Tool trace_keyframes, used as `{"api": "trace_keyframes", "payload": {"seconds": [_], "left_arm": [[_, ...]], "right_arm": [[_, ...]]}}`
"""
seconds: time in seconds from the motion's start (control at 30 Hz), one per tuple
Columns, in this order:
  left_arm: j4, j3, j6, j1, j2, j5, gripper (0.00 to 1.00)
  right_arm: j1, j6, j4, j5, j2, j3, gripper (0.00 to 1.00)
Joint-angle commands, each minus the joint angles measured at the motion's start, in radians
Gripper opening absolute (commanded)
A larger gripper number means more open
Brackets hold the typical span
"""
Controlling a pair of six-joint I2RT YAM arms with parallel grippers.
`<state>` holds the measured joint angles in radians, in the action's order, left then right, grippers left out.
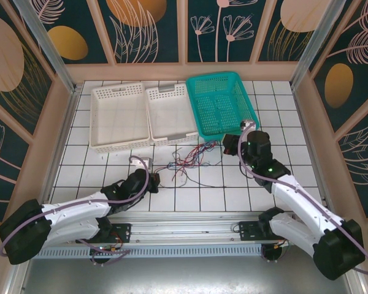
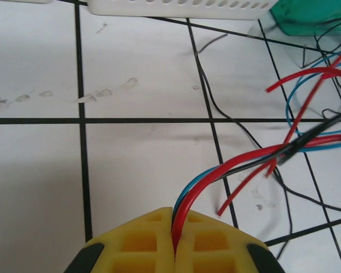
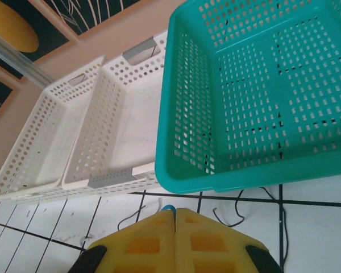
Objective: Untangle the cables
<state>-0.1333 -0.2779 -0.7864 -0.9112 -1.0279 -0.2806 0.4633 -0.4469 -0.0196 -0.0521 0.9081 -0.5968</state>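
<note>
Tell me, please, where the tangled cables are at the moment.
In the top view the cables lie mid-table on the tiles, just in front of the right white basket and the teal basket; the left pincer grips some strands.

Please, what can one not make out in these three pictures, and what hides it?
Top view: the thin red, black and blue cables are too fine to trace.
Left wrist view: the shut left gripper clamps several cables; their ends are hidden inside it, and the right edge cuts the tangle.
Right wrist view: the right gripper is shut; a blue speck at its tip is too small to identify.
</note>
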Motion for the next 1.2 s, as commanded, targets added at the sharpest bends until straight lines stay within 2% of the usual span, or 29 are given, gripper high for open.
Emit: {"api": "trace_keyframes", "payload": {"seconds": [0.0,0.53,0.93,1.0,1.17], "left_arm": [[0.106,-0.027,-0.025,-0.002,-0.009,-0.077,0.00],[0.243,-0.052,-0.135,0.005,-0.060,-0.220,0.00],[0.270,-0.053,-0.180,0.058,-0.081,-0.219,0.00],[0.267,-0.055,-0.180,0.065,-0.083,-0.217,0.00],[0.235,-0.066,-0.165,0.069,-0.093,-0.201,0.00]], "right_arm": [[-0.021,0.040,0.104,0.106,-0.071,-0.078,0.00],[-0.109,0.068,0.397,0.296,-0.182,-0.353,0.00],[-0.124,0.042,0.486,0.515,-0.257,-0.496,0.00],[-0.123,0.038,0.481,0.513,-0.268,-0.516,0.00],[-0.123,0.043,0.478,0.405,-0.220,-0.578,0.00]]}}
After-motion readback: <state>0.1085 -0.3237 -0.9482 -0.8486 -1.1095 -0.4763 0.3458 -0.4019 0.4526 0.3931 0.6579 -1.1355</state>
